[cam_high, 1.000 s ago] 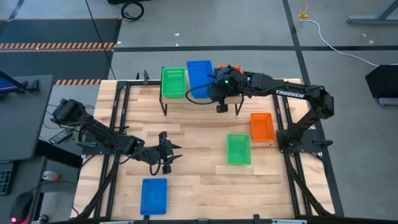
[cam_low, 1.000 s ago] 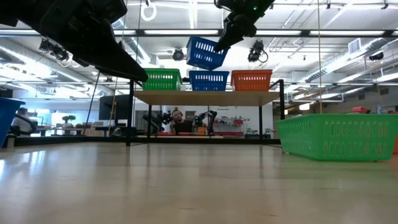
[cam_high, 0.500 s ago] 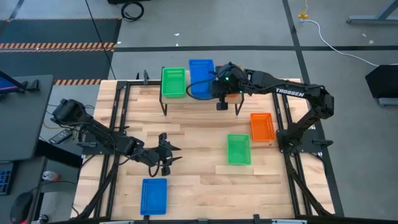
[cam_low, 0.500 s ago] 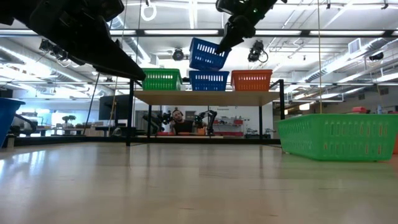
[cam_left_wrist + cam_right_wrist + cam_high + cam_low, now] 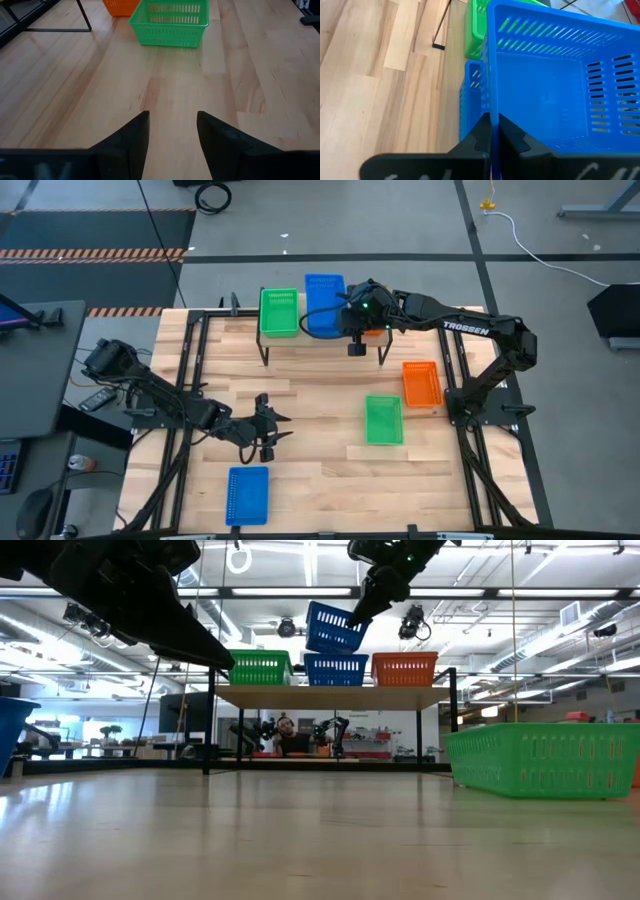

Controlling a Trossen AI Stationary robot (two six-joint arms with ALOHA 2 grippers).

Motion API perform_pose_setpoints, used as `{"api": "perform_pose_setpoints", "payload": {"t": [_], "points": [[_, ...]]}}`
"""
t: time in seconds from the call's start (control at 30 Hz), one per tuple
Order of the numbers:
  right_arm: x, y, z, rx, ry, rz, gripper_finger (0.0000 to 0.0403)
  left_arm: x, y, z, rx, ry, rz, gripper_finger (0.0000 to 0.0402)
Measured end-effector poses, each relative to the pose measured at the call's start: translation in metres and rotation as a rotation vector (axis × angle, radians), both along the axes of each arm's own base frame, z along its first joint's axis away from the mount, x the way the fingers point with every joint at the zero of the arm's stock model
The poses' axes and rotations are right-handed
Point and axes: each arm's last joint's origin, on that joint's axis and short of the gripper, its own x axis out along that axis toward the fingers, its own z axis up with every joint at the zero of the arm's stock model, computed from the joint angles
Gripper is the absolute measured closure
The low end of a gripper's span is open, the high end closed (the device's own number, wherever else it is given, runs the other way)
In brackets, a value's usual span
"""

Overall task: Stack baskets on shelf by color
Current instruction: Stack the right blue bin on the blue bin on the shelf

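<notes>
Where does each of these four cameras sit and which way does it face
High view: overhead, straight down on the slatted wooden table; both dark arms show.
Low view: at tabletop height, level toward the low wooden-topped shelf; arms enter from above.
Left wrist view: past the open left gripper, toward a green plastic mesh basket on the table.
Right wrist view: past the right gripper, shut on the rim of a tilted blue mesh basket.
Shared: the held blue basket also shows in the high and low views, above the shelf.
</notes>
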Motion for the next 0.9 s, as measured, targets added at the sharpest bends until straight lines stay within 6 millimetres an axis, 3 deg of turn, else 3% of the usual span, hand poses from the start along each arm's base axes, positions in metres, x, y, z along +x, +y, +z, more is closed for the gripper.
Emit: {"api": "perform_pose_setpoints", "payload": {"t": [0.27, 0.57, 0.9], "points": [[0.0, -0.001, -0.001, 0.013, -0.003, 0.012, 0.0386, 0.0, 0.0, 0.0, 0.0, 0.0, 0.001, 0.023], [-0.001, -0.003, -0.019, -0.02, 0.047, -0.03, 0.0384, 0.0, 0.0, 0.0, 0.0, 0.0, 0.001, 0.023], [0.0, -0.004, -0.018, -0.024, 0.036, -0.045, 0.0342, 0.0, 0.0, 0.0, 0.0, 0.0, 0.001, 0.023]]}}
